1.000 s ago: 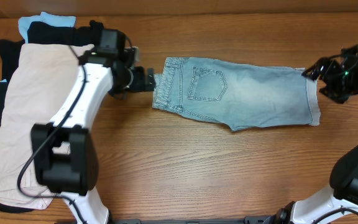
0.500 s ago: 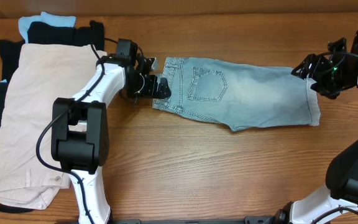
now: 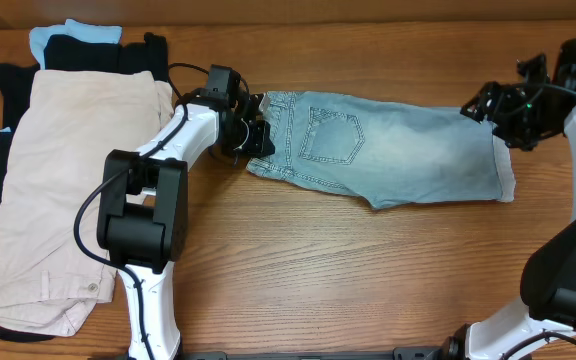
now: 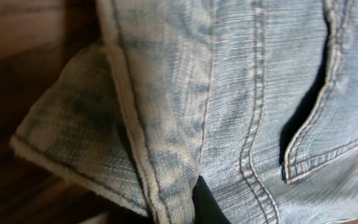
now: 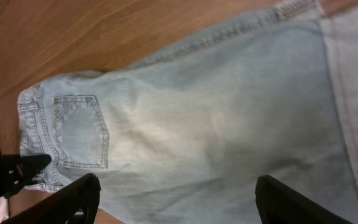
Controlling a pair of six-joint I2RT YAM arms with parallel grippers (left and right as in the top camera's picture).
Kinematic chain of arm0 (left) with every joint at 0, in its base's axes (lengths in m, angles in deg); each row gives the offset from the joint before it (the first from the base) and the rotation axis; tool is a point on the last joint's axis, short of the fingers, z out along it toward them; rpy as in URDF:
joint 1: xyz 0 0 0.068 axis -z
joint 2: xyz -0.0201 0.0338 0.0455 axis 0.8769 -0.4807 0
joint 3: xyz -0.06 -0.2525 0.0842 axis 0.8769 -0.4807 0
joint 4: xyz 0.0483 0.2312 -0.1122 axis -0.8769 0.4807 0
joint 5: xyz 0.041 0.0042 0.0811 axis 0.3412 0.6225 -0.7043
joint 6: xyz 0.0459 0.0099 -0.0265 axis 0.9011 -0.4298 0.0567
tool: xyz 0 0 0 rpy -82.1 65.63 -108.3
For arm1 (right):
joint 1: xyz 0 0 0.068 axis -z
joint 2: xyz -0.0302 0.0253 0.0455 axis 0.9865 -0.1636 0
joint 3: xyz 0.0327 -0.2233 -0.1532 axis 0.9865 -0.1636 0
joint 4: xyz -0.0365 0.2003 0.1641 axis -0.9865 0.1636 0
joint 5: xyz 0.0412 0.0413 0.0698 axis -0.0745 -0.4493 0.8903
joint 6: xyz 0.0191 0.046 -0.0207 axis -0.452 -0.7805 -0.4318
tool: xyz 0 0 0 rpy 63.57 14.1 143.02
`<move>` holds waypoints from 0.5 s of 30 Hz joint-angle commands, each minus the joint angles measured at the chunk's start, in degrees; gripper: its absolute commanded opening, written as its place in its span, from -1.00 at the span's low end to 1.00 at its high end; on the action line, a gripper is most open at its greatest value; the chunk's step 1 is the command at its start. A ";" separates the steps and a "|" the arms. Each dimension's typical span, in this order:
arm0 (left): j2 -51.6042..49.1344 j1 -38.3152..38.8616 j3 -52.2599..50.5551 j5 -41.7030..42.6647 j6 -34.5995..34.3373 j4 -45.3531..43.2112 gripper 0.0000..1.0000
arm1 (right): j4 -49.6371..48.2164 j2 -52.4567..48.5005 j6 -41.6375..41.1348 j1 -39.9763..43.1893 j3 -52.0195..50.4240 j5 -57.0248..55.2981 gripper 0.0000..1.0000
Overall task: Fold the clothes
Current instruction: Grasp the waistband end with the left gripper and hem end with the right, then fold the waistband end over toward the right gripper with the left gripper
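Denim shorts [image 3: 398, 160]: lay flat, back pocket up, across the middle of the wooden table [image 3: 318, 280]; waistband to the left, cuffed hem to the right
Left fingers: closed down on the waistband edge; wrist view showed the band [image 4: 166, 155] bunched into a raised fold, a dark pad [image 4: 207, 202] tucked under it
Left gripper [image 3: 255, 135]: a second earlier wide open and short of the cloth; had since come in and clamped
Meaning: waist-end grip looked made, so the next fold could start; shorts already folded in half lengthwise
Right fingers [image 5: 73, 199]: spread wide, nothing between them, denim below apparently untouched
Right gripper [image 3: 488, 120]: hung over the upper hem corner, had crept inward from the table edge; hem grip not yet taken
Left arm: slanted up and right from its base, wrist turned toward the waistband
Right arm: arched in from the right edge, wrist tipped down over the hem
Pile: beige shorts [image 3: 58, 190] atop black and pale-blue garments, far left, just beside the left arm, apart from the denim
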 commanded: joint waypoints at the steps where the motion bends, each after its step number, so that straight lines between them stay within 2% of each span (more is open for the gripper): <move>1: -3.32 -2.08 1.05 -8.52 -3.93 5.22 -0.92 | -1.86 1.18 0.52 -2.40 -0.70 -0.20 0.66; 3: -2.60 -3.50 4.04 -8.55 -3.37 9.88 -0.92 | -2.36 0.63 0.52 -3.61 -0.76 -0.20 0.55; 4: -2.08 -4.24 6.01 -8.68 -2.58 12.74 -0.92 | -2.73 0.28 0.52 -4.24 -0.76 -0.20 0.36; 5: -1.60 -4.96 8.13 -8.96 -1.70 15.69 -0.92 | -3.10 -0.26 0.52 -4.94 -0.76 -0.20 0.01; 7: -0.39 -6.10 12.72 -10.54 -0.20 21.94 -0.92 | -3.80 -1.46 0.52 -6.36 -0.81 -0.20 -0.37; 11: 2.01 -6.75 22.01 -15.47 4.61 33.90 -0.92 | -5.55 -5.20 -0.96 -9.16 -0.83 -0.20 -0.92; 15: 3.08 -6.36 29.38 -19.45 5.40 42.36 -0.92 | -6.71 -10.38 -2.27 -11.65 -0.92 0.46 -0.92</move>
